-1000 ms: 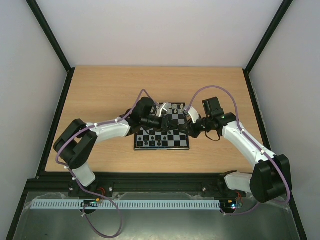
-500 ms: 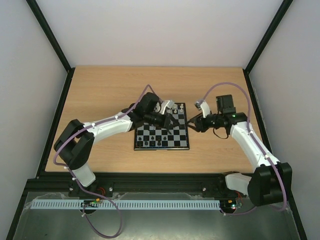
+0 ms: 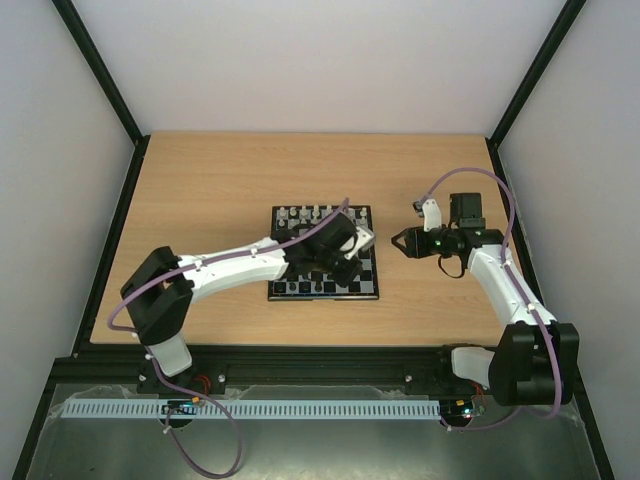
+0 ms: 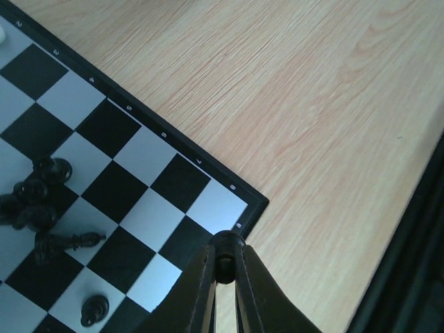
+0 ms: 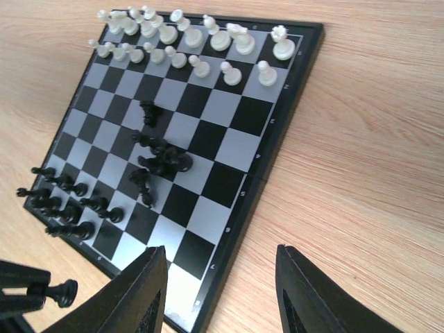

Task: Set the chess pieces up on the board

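Main risk: left gripper is pinching a black pawn at the very fingertips, fingers pressed tight on it. With that little purchase it's probably going to slip or topple on release unless the tips are squared over a cell.

Second risk: left arm is reaching across the board close to the loose heap of black pieces mid-board (some lying flat). A low swing is risking scattering them, or the black men lined up along one edge.

Pawn is hanging by the board's corner, near the rim and apart from the heap. Can't tell whether it's over the last square or just off it.

Right gripper is sitting spread and empty over the table, beside the board's edge.
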Action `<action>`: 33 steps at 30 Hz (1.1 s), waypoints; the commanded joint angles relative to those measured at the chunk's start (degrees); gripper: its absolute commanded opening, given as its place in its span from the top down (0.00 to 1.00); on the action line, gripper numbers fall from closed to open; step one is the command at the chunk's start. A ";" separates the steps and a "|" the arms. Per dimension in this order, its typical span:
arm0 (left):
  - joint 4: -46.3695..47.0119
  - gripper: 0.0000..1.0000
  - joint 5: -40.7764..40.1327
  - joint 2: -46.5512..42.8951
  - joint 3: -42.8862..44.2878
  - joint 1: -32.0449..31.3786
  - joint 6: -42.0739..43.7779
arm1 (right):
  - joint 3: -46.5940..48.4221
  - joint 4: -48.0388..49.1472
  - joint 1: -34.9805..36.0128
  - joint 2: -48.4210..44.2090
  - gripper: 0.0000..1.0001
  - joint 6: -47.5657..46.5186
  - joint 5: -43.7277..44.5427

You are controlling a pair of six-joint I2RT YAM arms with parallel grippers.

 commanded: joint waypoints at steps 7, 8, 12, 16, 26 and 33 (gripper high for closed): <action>-6.09 0.91 -12.97 10.67 8.91 -5.38 7.98 | -1.46 1.75 -0.45 0.05 0.56 0.93 5.23; -6.13 0.91 -13.41 11.42 9.38 -5.52 8.01 | -1.47 1.80 -0.42 0.01 0.56 0.94 5.43; -6.28 0.91 -14.42 13.83 10.82 -5.61 8.13 | -1.64 1.84 -0.42 0.00 0.56 0.88 5.81; -6.99 0.91 -14.87 15.89 12.37 -5.59 8.33 | -1.69 1.89 -0.43 0.14 0.56 0.70 5.95; -7.22 0.91 -15.26 18.55 14.12 -5.61 8.13 | -1.80 1.70 -0.42 0.22 0.56 0.37 5.77; -7.53 0.90 -15.82 20.03 15.18 -5.57 7.39 | -1.75 1.55 -0.42 0.22 0.56 0.11 5.60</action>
